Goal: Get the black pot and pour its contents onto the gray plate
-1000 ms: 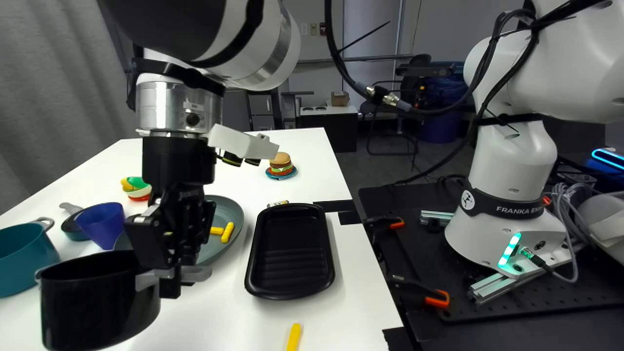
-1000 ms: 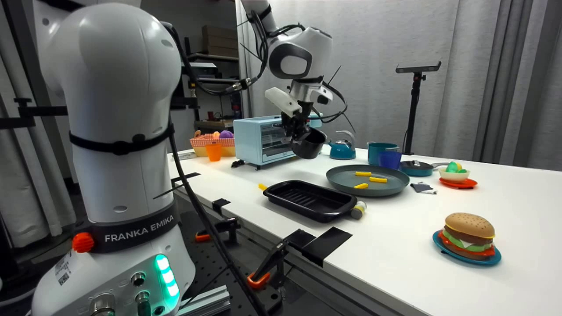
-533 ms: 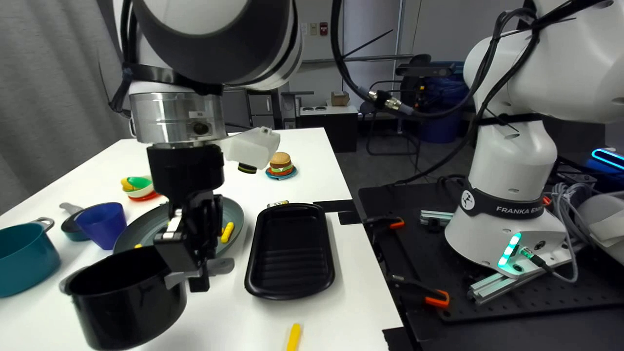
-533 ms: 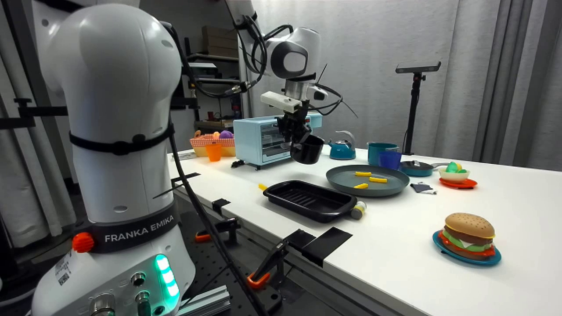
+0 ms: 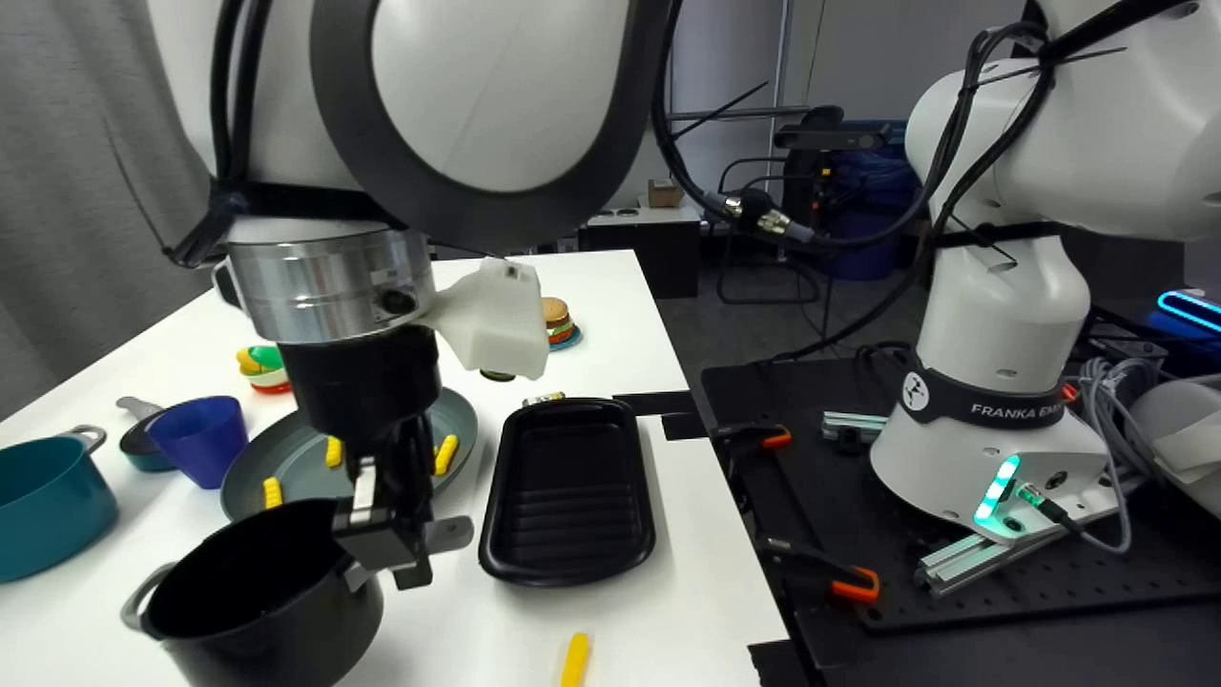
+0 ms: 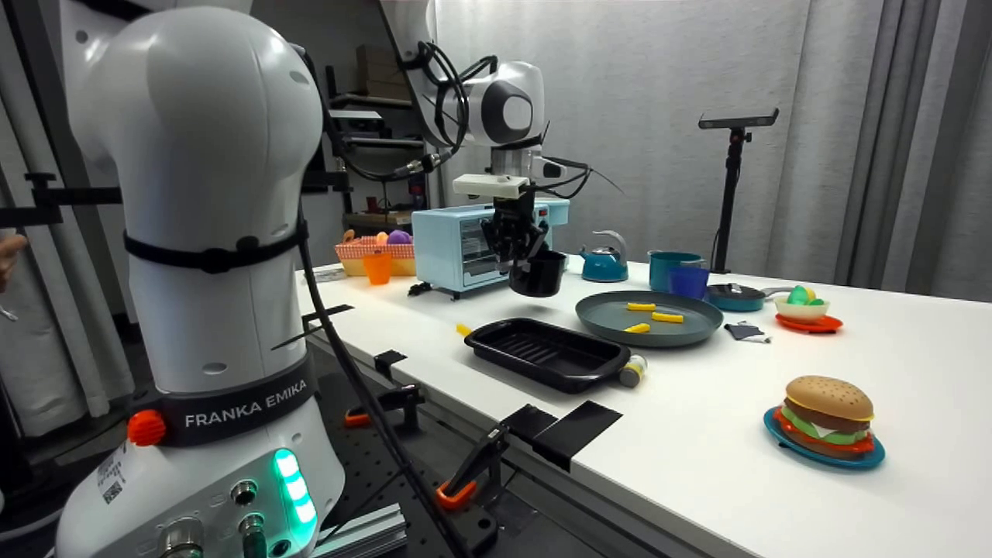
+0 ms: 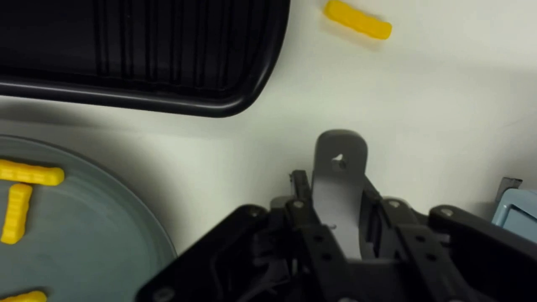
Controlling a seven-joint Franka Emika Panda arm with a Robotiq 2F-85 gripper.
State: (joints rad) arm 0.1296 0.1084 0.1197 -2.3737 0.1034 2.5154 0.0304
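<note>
My gripper [image 5: 393,565] is shut on the grey handle [image 7: 340,144] of the black pot [image 5: 277,620], and the handle's end pokes out past the fingers in the wrist view. The pot [image 6: 537,277] hangs nearly upright a little above the table, beside the gray plate [image 6: 601,316]. Its visible inside looks dark, with no pieces seen; the bottom is hidden. Several yellow sticks show: a few lie on the plate [image 7: 96,247], such as this yellow stick [image 5: 445,454], and a loose yellow stick [image 7: 358,20] lies on the white table.
A black ridged tray [image 5: 572,491] lies close to the plate. Beyond the pot stand a teal pot [image 5: 52,506] and a blue cup [image 5: 200,441]. A light-blue toaster oven [image 6: 465,244] and a teal kettle [image 6: 604,263] are behind it. A small can [image 6: 633,372] touches the tray's end.
The gripper and pot have come lower and swung from tilted to nearly upright. The sticks on the plate have stayed put.
</note>
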